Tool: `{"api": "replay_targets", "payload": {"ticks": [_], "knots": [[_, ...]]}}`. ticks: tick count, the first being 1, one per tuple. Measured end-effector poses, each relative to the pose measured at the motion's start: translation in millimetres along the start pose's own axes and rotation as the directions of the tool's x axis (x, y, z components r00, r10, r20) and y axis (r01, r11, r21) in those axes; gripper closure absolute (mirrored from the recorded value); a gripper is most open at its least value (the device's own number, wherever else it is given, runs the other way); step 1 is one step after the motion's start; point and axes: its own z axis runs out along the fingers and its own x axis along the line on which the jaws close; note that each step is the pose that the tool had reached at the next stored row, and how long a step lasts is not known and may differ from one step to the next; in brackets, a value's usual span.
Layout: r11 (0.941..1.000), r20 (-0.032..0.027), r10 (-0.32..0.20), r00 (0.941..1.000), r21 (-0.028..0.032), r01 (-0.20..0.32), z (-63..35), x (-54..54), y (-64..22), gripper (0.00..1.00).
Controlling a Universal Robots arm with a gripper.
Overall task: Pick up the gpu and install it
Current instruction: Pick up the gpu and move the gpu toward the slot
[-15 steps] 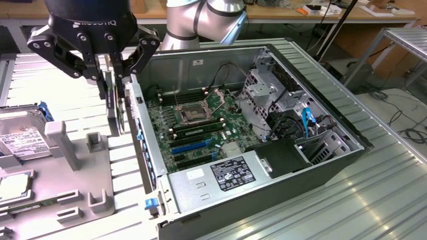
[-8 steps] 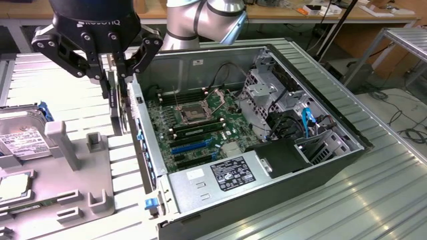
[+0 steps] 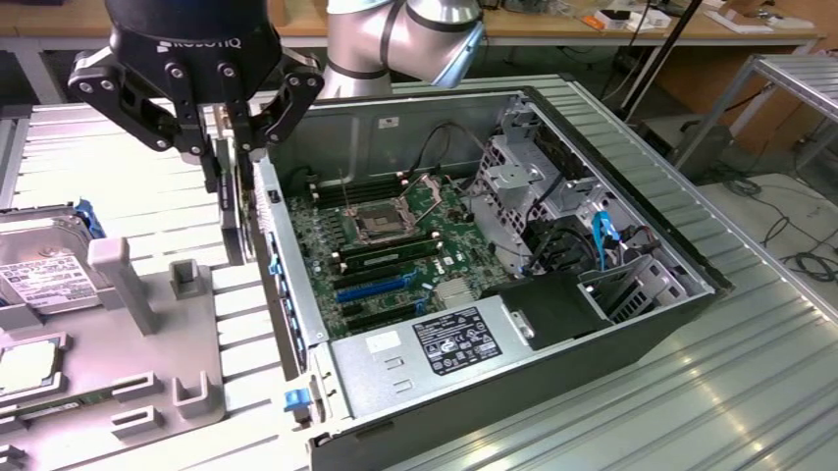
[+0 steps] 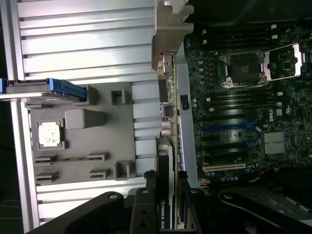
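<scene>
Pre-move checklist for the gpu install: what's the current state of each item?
1. gpu gripped by the fingers: ok.
2. gpu hanging upright: ok.
3. gpu over the motherboard: not ok, it hangs just outside the case wall.
4. Blue slots empty: ok.
5. bracket lined up with a rear opening: cannot tell.

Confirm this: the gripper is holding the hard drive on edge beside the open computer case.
Wrong in one respect: the gripper holds the gpu, not the hard drive, which rests on the grey tray. The exterior view shows it. The gpu is on edge beside the open computer case.
</scene>
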Motion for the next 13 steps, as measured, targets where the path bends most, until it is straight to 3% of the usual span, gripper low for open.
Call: {"api": "replay_targets", "payload": {"ticks": [13], "knots": [[1.0000, 0.0001, 0.000, 1.0000, 0.0000, 0.000, -0.6, -7.0, 0.7, 0.73]]}}
